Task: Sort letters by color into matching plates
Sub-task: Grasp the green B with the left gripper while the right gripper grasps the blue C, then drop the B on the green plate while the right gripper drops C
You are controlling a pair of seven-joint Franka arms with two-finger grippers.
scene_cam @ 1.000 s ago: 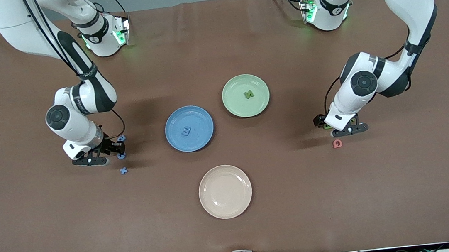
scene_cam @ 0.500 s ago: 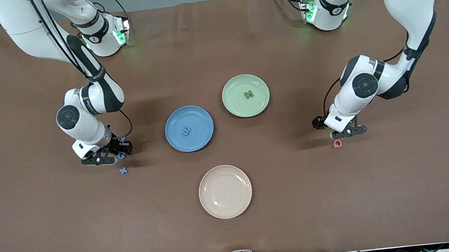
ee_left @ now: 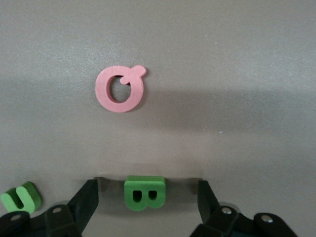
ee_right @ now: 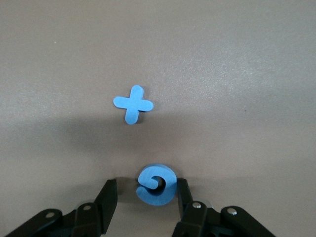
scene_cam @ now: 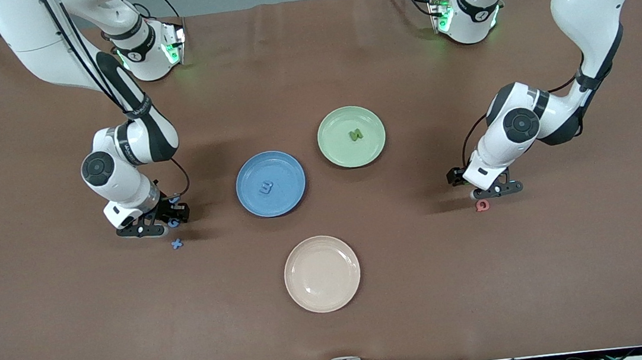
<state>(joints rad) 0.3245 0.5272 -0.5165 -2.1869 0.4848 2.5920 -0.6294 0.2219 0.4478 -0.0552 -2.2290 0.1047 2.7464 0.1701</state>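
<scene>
My right gripper (scene_cam: 170,218) (ee_right: 143,200) is open, low at the table around a blue letter G (ee_right: 156,184) (scene_cam: 172,222); one finger touches it, the other stands apart. A blue X (ee_right: 133,104) (scene_cam: 177,243) lies nearer the front camera. My left gripper (scene_cam: 470,187) (ee_left: 145,202) is open, low around a green letter B (ee_left: 144,192), with gaps on both sides. A green U (ee_left: 22,196) lies beside it. The blue plate (scene_cam: 252,202) holds one blue letter (scene_cam: 265,187). The pale green plate (scene_cam: 336,151) holds one green letter (scene_cam: 355,135).
A pink Q (scene_cam: 482,205) (ee_left: 120,89) lies just nearer the front camera than my left gripper. A beige plate (scene_cam: 322,273) sits nearest the front camera, mid-table. Another blue letter (scene_cam: 174,200) shows partly beside my right gripper.
My right gripper has shifted toward the blue plate and now brackets the blue G. My left gripper has shifted slightly around the green B. No letter has moved.
</scene>
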